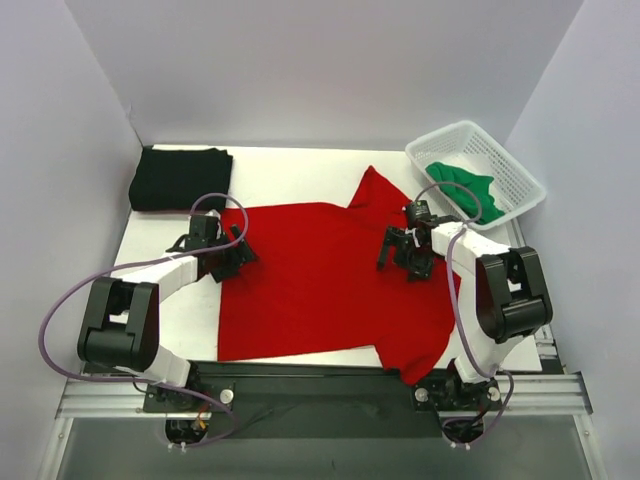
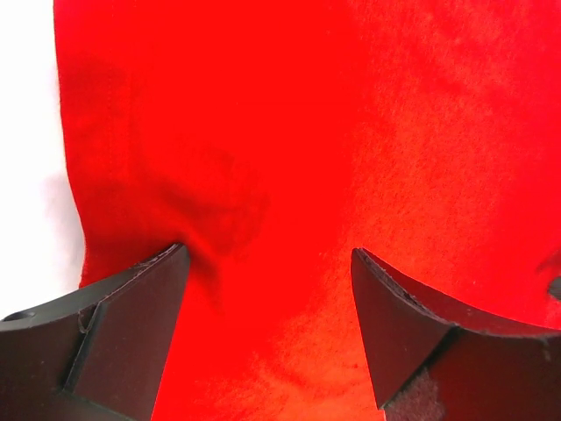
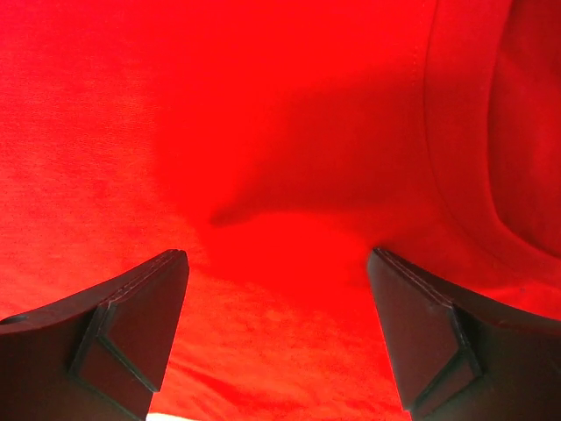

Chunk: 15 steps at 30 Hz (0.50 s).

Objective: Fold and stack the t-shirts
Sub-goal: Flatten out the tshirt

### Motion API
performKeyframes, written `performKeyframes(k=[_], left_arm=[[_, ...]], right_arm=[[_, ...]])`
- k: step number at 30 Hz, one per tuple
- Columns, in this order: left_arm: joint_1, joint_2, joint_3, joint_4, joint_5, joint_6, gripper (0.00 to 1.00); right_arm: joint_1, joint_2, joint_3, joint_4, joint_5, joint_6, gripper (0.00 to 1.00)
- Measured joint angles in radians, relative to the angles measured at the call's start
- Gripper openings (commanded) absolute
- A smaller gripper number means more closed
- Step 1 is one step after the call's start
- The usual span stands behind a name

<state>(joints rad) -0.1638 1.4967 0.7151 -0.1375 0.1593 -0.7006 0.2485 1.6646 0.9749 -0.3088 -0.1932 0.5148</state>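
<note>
The red t-shirt (image 1: 310, 285) lies spread flat on the white table, one sleeve at the back right and one at the front right. My left gripper (image 1: 228, 250) is open over its left edge; the left wrist view shows red cloth (image 2: 289, 158) between the spread jaws. My right gripper (image 1: 400, 258) is open over the shirt's right part near the collar; the right wrist view shows red cloth (image 3: 280, 149) and a hem seam. The black t-shirt (image 1: 180, 178) lies folded at the back left. The green t-shirt (image 1: 462, 186) sits in the basket.
A white mesh basket (image 1: 515, 172) stands at the back right, close behind my right arm. Grey walls enclose the table on three sides. A metal rail (image 1: 320, 395) runs along the near edge by the arm bases.
</note>
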Motion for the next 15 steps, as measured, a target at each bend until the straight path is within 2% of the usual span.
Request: performKeyframes(k=[8,15], left_arm=[[0.02,0.128,0.124,0.014,0.013,0.057,0.86],[0.022,0.264,0.286,-0.008,-0.004,0.111,0.86]], right_arm=[[-0.031,0.108,0.1,-0.023,-0.05,0.02,0.85],[-0.04,0.233,0.266,-0.071,-0.078,0.023,0.85]])
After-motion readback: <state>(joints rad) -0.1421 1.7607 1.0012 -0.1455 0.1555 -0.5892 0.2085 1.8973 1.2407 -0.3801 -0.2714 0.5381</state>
